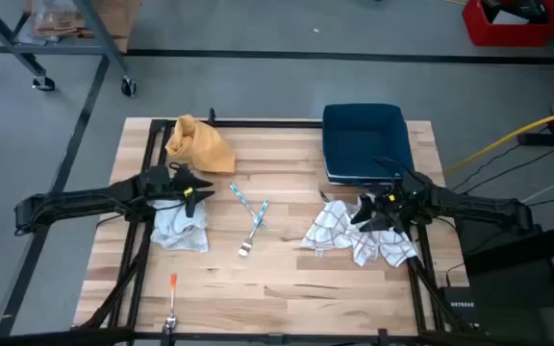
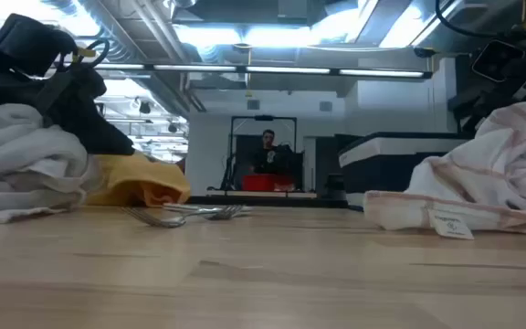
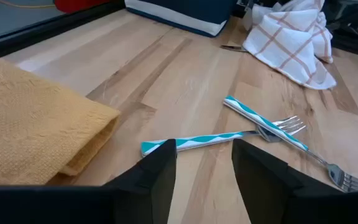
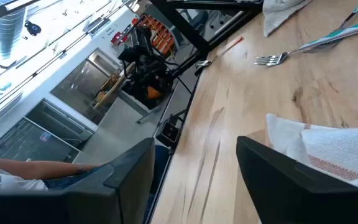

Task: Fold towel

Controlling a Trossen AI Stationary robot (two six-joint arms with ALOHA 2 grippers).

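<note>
Both grippers are standing released and empty, the right gripper (image 1: pixel 381 213) hovering over the crumpled checked towel (image 1: pixel 339 231) at the table's (image 1: pixel 287 279) right, seemingly seeking an edge to pinch, the left gripper (image 1: pixel 192 189) waiting above a white cloth (image 1: pixel 179 229) at left

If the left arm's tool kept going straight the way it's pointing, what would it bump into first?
Probably the two forks with teal-striped handles, lying crossed just ahead of the open left tool. Beyond them sits the checked towel.
</note>
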